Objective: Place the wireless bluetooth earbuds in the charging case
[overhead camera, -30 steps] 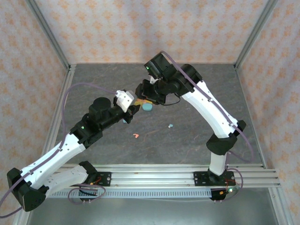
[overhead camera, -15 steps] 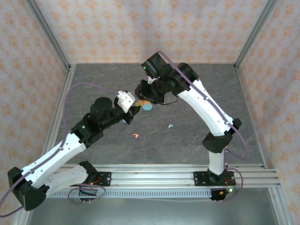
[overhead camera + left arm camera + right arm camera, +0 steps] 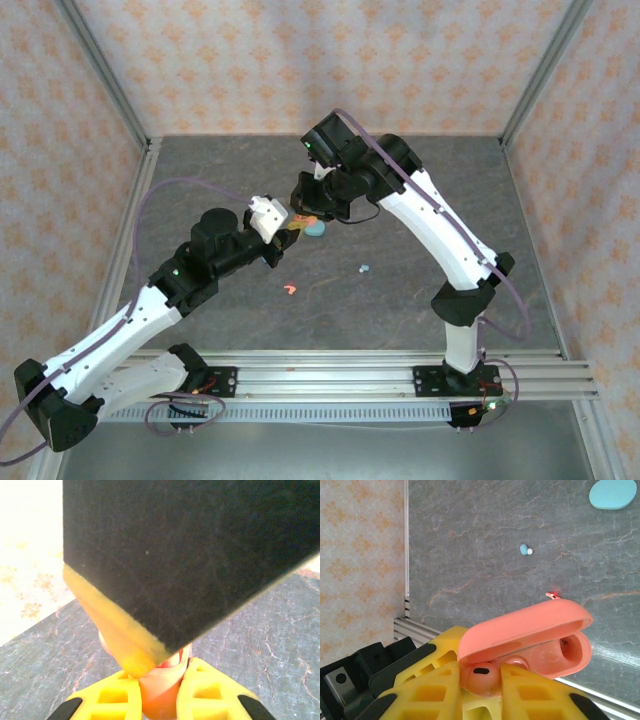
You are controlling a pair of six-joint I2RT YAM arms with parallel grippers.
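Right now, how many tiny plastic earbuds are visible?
3. One light teal earbud and one salmon-pink earbud lie on the grey table; a second salmon-pink earbud is in the right gripper, at the open salmon-pink case. Others may be hidden.

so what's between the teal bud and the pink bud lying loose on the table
nothing, just bare table between the teal bud and the pink bud, as the top view shows

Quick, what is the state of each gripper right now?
Left gripper: closed, holding the pink charging case.
Right gripper: closing on a pink earbud.
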